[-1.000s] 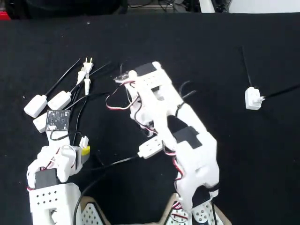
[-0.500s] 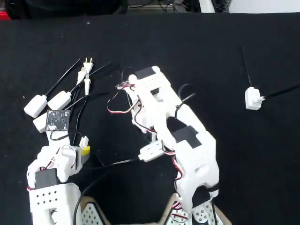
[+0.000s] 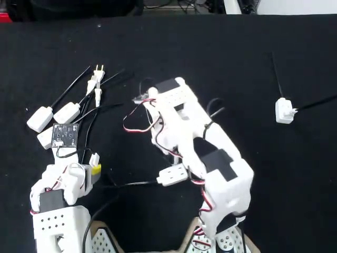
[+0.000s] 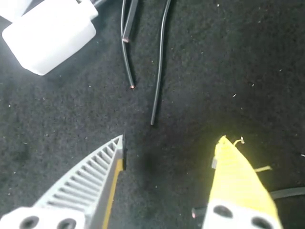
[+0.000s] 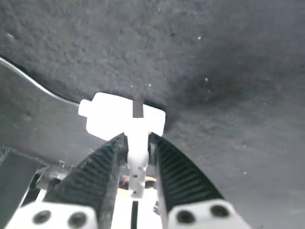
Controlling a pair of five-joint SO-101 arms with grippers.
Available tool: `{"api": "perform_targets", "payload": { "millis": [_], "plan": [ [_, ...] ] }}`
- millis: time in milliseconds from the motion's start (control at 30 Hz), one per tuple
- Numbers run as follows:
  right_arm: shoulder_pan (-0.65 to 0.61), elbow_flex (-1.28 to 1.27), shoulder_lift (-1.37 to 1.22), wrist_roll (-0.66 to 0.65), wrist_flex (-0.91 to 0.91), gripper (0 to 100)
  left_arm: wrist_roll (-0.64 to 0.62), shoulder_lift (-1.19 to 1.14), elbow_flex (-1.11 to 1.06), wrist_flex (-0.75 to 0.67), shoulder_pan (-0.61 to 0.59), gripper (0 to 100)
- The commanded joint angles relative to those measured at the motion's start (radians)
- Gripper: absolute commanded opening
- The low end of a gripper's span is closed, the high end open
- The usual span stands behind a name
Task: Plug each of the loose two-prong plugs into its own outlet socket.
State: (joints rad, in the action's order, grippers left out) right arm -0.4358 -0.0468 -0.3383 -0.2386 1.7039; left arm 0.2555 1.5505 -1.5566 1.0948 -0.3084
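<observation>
My right gripper (image 5: 138, 138) is shut on a slim white plug (image 5: 137, 152) that meets a white outlet socket block (image 5: 121, 119). From above, that socket block (image 3: 172, 175) sits under the right arm, with a black cable trailing left. Two loose two-prong plugs (image 3: 96, 80) lie at the back left. Three white sockets (image 3: 52, 118) rest beside them. Another white socket (image 3: 285, 110) lies far right with a cable in it. My left gripper (image 4: 171, 143) hangs open over bare cloth, near a white socket (image 4: 47, 33).
Black cables (image 3: 84, 121) tangle across the left side between the plugs and sockets. Two cut wire ends (image 4: 159, 62) lie just ahead of the left gripper. A black cloth (image 3: 237, 58) covers the table; the near edge is by the arm bases.
The right arm has drawn back toward the near edge and slightly right, taking the socket block with it. The left arm has stayed still.
</observation>
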Motion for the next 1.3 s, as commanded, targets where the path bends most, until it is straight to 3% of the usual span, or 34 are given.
{"api": "perform_targets", "payload": {
  "millis": [0,467,933,1267],
  "plan": [
    [0.032,0.091,0.104,0.009,0.034,1.0,-0.003,0.006,0.007,-0.005,-0.007,30],
    [0.153,-0.108,0.182,0.009,0.063,1.0,-0.003,0.006,0.005,-0.005,-0.007,30],
    [0.147,-0.255,0.321,0.018,0.061,1.1,-0.005,0.006,0.005,-0.006,-0.007,30],
    [0.026,-0.291,0.329,0.176,0.055,1.1,-0.005,0.006,0.005,-0.006,-0.005,30]
  ]
}}
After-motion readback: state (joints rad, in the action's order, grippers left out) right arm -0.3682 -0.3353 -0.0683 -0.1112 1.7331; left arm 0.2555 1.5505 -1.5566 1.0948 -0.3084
